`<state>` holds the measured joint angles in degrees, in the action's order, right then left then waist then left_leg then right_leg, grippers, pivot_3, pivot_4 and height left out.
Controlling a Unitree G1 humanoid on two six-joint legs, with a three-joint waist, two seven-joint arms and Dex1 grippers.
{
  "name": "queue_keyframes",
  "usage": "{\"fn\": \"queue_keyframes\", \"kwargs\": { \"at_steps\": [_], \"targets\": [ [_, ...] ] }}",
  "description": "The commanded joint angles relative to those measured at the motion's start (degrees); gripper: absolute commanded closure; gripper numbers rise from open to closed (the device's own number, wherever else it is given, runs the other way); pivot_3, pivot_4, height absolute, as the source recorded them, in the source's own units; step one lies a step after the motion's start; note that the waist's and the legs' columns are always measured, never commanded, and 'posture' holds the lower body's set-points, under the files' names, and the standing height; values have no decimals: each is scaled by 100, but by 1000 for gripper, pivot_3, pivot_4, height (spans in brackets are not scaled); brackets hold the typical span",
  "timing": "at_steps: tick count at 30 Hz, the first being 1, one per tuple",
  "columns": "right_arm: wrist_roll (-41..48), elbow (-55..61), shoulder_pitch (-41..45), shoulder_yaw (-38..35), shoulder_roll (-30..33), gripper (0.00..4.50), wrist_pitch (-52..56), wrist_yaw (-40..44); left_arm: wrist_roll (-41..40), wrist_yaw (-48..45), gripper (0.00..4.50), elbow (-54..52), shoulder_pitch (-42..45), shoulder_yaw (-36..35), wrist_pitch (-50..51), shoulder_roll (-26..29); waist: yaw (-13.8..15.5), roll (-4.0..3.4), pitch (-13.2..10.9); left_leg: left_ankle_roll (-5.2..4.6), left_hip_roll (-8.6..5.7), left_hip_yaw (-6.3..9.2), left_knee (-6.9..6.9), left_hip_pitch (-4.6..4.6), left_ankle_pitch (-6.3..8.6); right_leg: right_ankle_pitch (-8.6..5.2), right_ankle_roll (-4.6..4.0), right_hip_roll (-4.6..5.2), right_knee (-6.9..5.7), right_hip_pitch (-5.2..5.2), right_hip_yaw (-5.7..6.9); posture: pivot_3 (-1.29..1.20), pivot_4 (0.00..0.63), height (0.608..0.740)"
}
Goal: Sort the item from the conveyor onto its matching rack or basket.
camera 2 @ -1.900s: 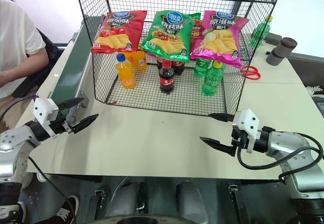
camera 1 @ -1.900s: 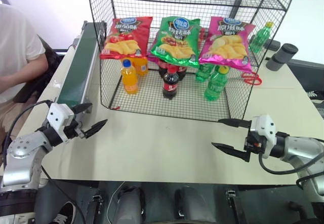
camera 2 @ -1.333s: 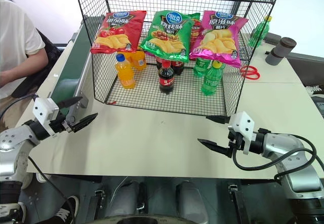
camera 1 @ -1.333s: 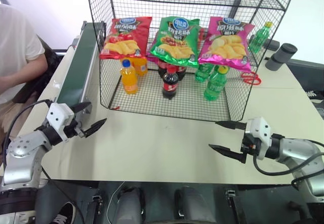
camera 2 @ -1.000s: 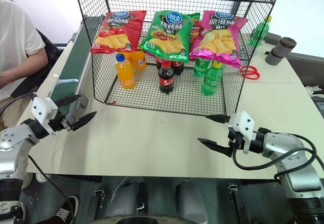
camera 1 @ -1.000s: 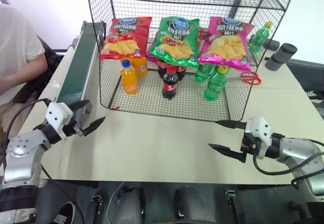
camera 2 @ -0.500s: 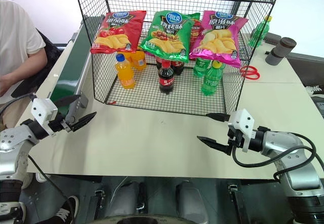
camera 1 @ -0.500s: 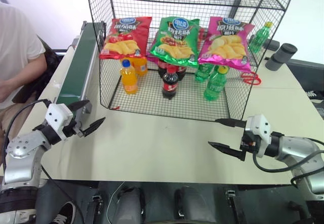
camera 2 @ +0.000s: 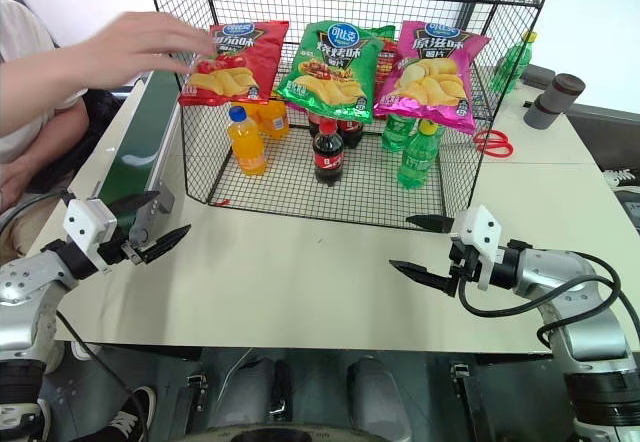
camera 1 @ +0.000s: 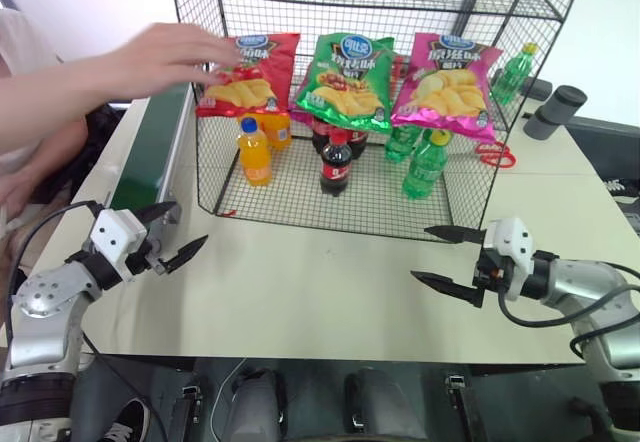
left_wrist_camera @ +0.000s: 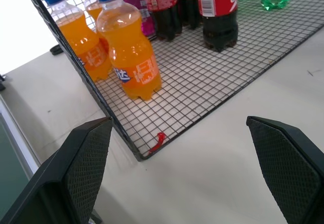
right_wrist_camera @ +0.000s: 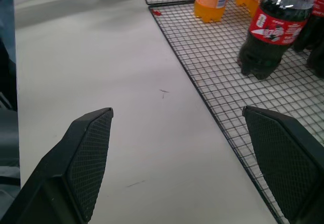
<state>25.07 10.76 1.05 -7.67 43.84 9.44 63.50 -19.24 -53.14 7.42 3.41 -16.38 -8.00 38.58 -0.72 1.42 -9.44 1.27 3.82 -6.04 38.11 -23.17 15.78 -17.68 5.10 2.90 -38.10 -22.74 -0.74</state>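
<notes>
Each arm is a silver-grey metal casing with a black cable looping along it. The left claw (camera 1: 168, 234) and right claw (camera 1: 440, 258) each carry a white wrist block and two black tapered fingers (left_wrist_camera: 83, 169) with cross-hatched inner pads.

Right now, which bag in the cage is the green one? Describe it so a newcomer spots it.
Start at the tall black wire-mesh shelving cage on the table. Three crisp bags hang in a row across its front, above the bottles. The glossy green crisp bag with a round blue logo is the middle one, between the red crisp bag and the magenta crisp bag.
</notes>
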Motion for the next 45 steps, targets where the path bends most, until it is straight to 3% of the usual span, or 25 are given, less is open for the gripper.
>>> {"fn": "queue_keyframes", "kwargs": {
  "at_steps": [1, 45],
  "targets": [
    [40, -15, 45, -84, 27, 230, -111, 72, -26, 115, 0, -272, -104, -41, -63, -51, -1, 0, 0, 0, 0, 0, 0, 0, 0, 0, 0, 0, 0, 0, 0, 0, 150, 740],
    [-90, 218, -153, 48, -89, 230, -236, -144, -164, -289, 0, -272, -67, 183, -194, -178, 1, -1, 1, 2, 0, 0, 3, 2, -1, 1, 2, -4, -2, 2, -2, 0, 150, 740]
  ]
}}
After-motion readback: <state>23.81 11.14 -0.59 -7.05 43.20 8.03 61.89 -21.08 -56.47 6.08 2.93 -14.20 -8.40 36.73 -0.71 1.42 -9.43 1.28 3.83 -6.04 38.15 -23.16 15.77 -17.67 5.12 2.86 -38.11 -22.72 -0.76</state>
